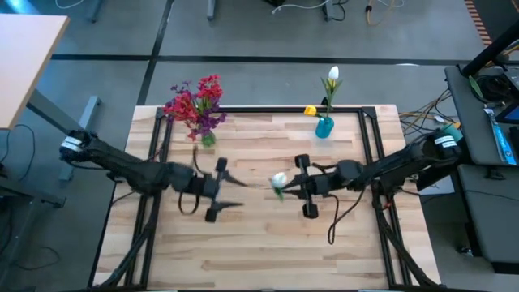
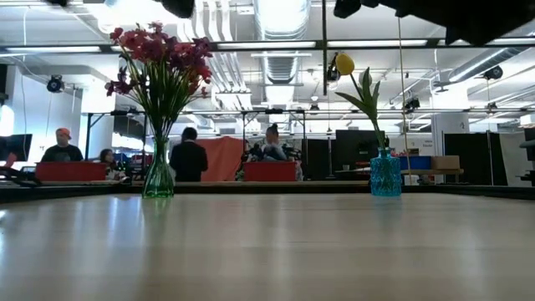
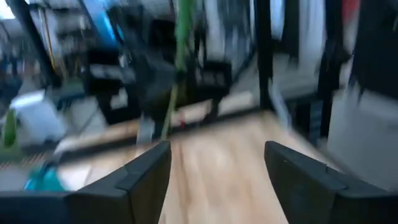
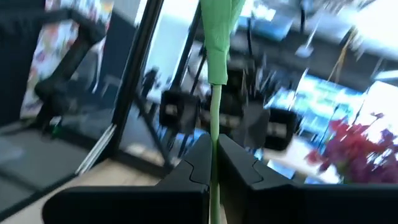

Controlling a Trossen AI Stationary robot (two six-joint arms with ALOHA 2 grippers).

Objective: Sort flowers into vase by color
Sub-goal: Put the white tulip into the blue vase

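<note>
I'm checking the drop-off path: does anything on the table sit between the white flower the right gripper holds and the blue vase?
Nothing visible does. The right gripper is shut on the white flower over mid-table, and the bare table lies between it and the blue vase. The left gripper, open, is on the opposite side.
</note>
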